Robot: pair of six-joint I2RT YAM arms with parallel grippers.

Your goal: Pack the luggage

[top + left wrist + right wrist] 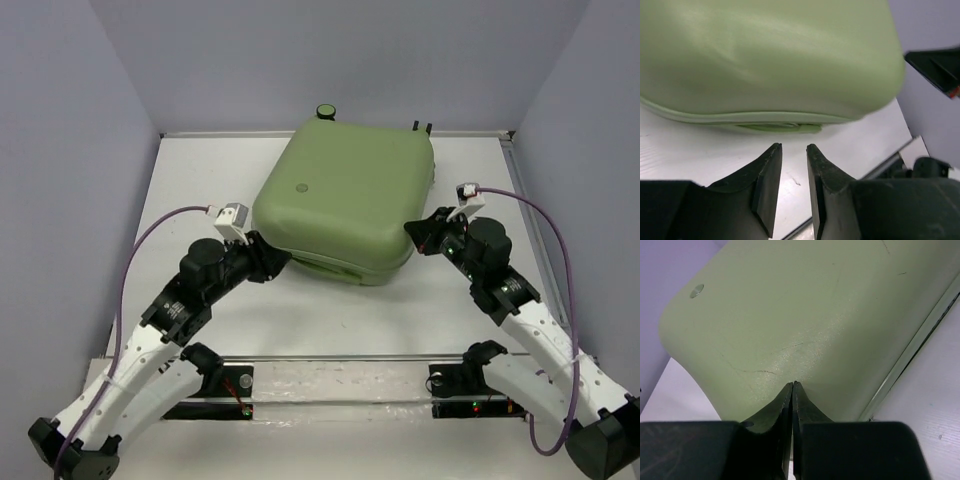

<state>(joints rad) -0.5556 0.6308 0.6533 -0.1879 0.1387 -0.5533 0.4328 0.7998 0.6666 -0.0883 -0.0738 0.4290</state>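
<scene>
The luggage (345,195) lies flat on the white table, lid down, its olive-green shell up and its round logo (301,186) showing. My left gripper (278,262) is at the case's near-left corner. In the left wrist view its fingers (794,146) stand a little apart with nothing between them, just short of the shell (765,60) and its seam. My right gripper (412,232) is at the case's right side. Its fingertips (792,383) are shut together and rest against the green shell (815,315), holding nothing.
A wheel (326,111) of the case sticks out at its far edge near the back wall. Grey walls enclose the table on three sides. A metal rail (330,357) runs along the near edge between the arm bases.
</scene>
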